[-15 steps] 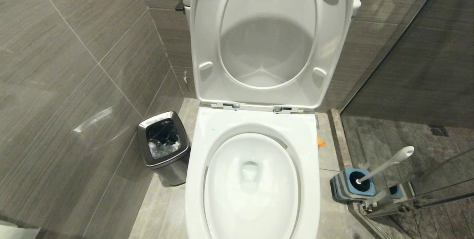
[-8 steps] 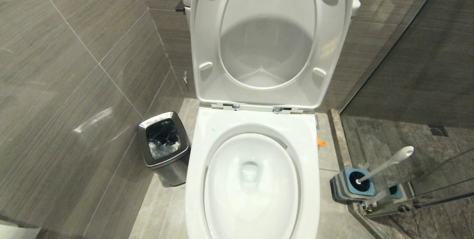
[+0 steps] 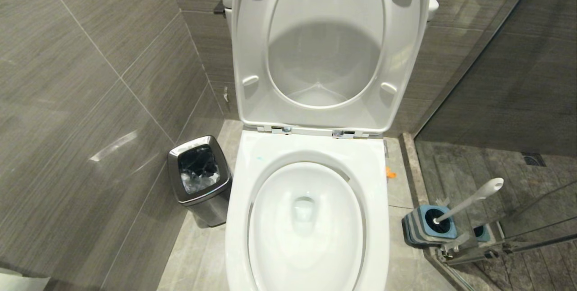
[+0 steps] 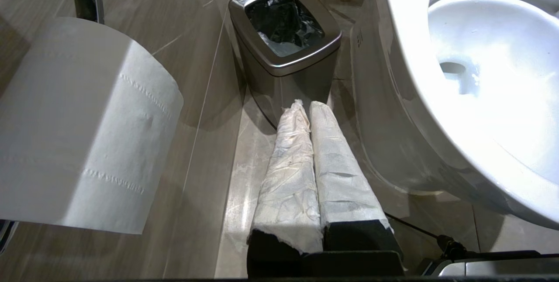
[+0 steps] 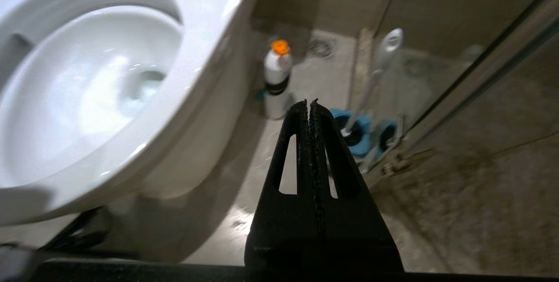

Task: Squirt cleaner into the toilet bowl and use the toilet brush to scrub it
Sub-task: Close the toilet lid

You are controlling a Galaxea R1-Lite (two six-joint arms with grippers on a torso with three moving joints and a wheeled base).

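The toilet bowl (image 3: 311, 147) stands in the middle of the head view, glossy white, with seat and lid raised. A small teal spot of cleaner (image 3: 259, 157) sits on its back rim. The toilet brush (image 3: 473, 197) leans in its blue-and-grey holder (image 3: 428, 225) on the floor to the right, bristle head hidden inside. Neither arm shows in the head view. My left gripper (image 4: 304, 104), its fingers wrapped in white, is shut and empty, low beside the bowl's outer wall (image 4: 393, 111). My right gripper (image 5: 309, 102) is shut and empty, short of the brush (image 5: 384, 55) and holder (image 5: 356, 131).
A square steel bin (image 3: 198, 178) with a black liner stands left of the bowl. A toilet-paper roll (image 4: 78, 120) hangs near the left gripper. A white bottle with an orange cap (image 5: 277, 79) stands on the floor by the bowl's right side. A glass shower partition (image 3: 518, 237) rises behind the holder.
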